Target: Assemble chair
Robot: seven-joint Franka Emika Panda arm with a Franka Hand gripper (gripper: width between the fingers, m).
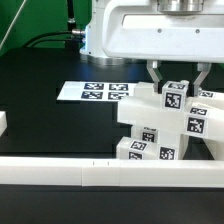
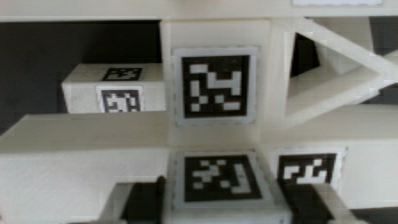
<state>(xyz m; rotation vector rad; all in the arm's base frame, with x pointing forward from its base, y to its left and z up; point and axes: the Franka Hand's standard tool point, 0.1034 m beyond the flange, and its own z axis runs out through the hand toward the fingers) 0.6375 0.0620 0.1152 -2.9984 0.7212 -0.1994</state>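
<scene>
The chair (image 1: 165, 122) sits on the black table (image 1: 40, 120) toward the exterior view's right, a tagged white stack just behind the rail (image 1: 110, 172). The gripper (image 1: 178, 78) is right over it, one finger (image 1: 156, 75) on each side of the top cube (image 1: 176, 97) — can't tell if it's actually clamping. The marker board (image 1: 95, 92) lies flat to the chair's left. Wrist view is all tags — X-brace (image 2: 338, 60) beside them.

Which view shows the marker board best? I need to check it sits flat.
The exterior view: the marker board lies flat on the black table, most of it visible, behind the chair parts. The wrist view shows none of it.
</scene>
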